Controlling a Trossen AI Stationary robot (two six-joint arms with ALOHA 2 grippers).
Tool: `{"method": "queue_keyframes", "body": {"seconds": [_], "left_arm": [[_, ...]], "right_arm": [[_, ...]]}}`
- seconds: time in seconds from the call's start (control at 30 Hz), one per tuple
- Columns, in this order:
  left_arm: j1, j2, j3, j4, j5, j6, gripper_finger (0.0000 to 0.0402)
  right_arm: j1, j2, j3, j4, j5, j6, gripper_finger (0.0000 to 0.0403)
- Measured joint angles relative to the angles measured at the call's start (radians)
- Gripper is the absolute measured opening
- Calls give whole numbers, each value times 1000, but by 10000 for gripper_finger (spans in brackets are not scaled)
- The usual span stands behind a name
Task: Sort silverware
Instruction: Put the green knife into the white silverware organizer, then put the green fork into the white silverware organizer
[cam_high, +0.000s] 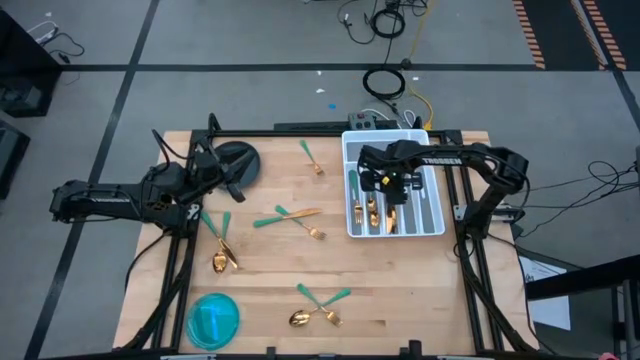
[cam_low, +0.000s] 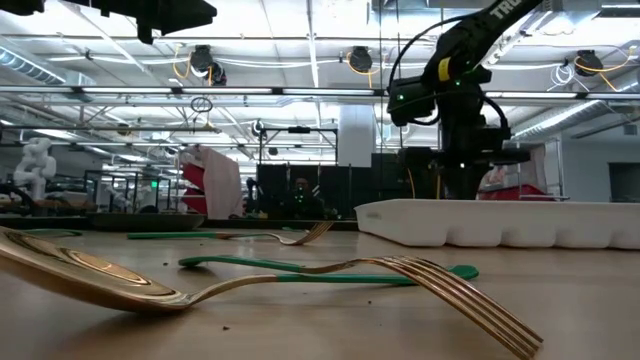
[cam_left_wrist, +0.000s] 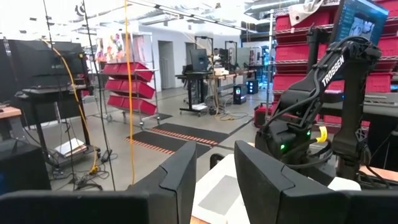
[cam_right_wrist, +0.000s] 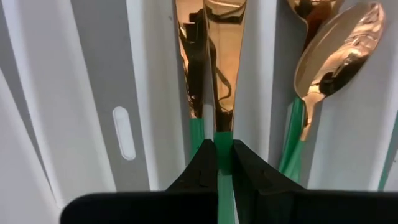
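Note:
My right gripper (cam_high: 393, 190) points down into the white tray (cam_high: 432, 215) and is shut on the green handle of a gold-bladed knife (cam_right_wrist: 225, 62). A second knife (cam_right_wrist: 191, 74) lies beside it in the same compartment, and spoons (cam_right_wrist: 333, 50) lie in the adjoining one. Loose silverware lies flat on the wooden table: a fork (cam_high: 311, 158) at the back, a crossed pair (cam_high: 292, 216) in the middle, a spoon crossed with a knife on the left and a pair (cam_high: 320, 305) near the front. My left gripper (cam_left_wrist: 214, 180) hovers open and empty at the table's left, beside the dark plate (cam_high: 240, 160). My right gripper pinches the knife's green handle (cam_right_wrist: 224, 144) between its two fingers, just behind where the handle meets the gold blade. The fingers come from above, pointing down. The blade reaches out past the fingertips along the compartment. Whether it rests on the tray floor cannot be told.
A blue round dish (cam_high: 213, 318) sits at the near left corner. The tray's dividers (cam_right_wrist: 261, 74) stand close on both sides of the held knife. Bare wood lies between the scattered pieces and the tray.

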Motion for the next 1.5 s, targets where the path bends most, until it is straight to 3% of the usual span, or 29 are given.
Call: {"method": "queue_keyframes", "body": {"seconds": [0.8,1.27,1.5], "left_arm": [[0,0,0,4,1,23,116],[0,0,0,11,1,23,116],[0,0,0,11,1,23,116]], "right_arm": [[-19,91,0,27,-10,71,5],[-37,92,-2,57,-33,166,125],[-36,69,5,75,-28,210,142]]}}
